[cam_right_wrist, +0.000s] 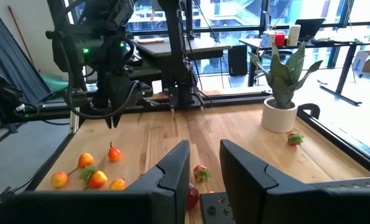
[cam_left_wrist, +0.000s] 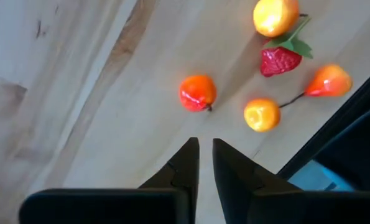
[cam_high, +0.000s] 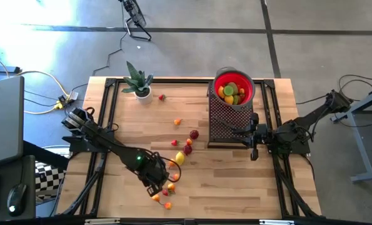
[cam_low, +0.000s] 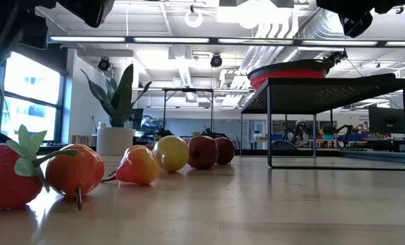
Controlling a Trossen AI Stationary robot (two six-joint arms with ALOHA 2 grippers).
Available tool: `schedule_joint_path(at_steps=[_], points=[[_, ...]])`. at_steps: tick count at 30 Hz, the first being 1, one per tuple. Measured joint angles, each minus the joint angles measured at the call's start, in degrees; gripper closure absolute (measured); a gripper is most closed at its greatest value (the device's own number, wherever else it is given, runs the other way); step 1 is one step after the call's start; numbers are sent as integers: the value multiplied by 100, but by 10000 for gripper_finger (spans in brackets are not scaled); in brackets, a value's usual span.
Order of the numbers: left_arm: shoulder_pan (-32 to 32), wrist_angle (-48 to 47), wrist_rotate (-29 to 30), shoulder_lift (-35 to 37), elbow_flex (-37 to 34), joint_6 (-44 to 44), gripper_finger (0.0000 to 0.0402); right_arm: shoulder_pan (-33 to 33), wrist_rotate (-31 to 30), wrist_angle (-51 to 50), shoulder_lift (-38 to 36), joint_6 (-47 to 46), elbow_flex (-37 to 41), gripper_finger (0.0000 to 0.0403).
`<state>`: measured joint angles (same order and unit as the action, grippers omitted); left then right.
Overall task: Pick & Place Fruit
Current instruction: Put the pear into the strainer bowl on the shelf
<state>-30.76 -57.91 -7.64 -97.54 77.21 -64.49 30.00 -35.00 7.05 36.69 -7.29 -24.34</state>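
The small orange fruit lay loose on the tabletop, among others near the front edge; it looked light, hard and smooth, best pinched across its round middle. The left gripper hovered just above it, pointing down, its fingers nearly clenched and empty. The right gripper waited beside the mesh stand, seemingly holding nothing.

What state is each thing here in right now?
Left hand: nearly shut, empty, above loose fruit.
Right hand: slightly apart, empty, beside the black mesh stand.
Red bowl: on the stand, holding fruit.
Potted plant: upright.
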Motion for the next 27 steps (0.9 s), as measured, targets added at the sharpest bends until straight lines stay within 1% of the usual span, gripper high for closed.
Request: schedule_joint_path(at_steps=[3, 7, 11, 14, 18, 23, 27], points=[[1, -50, 50, -1, 0, 185, 329, 0, 0, 4, 0, -42, 0, 322], [1, -131, 104, 0, -4, 286, 274, 0, 0, 101, 0, -63, 0, 322], [-1, -186, 293, 0, -4, 356, 220, 0, 0, 188, 0, -63, 0, 322], [-1, -185, 303, 0, -4, 667, 196, 0, 2, 189, 0, -60, 0, 322], [-1, -180, 304, 0, -7, 914, 184, 0, 28, 190, 0, -50, 0, 322], [-1, -177, 304, 0, -7, 925, 183, 0, 28, 177, 0, -44, 0, 322], [-1, -177, 304, 0, -7, 1211, 183, 0, 26, 177, 0, -44, 0, 322]])
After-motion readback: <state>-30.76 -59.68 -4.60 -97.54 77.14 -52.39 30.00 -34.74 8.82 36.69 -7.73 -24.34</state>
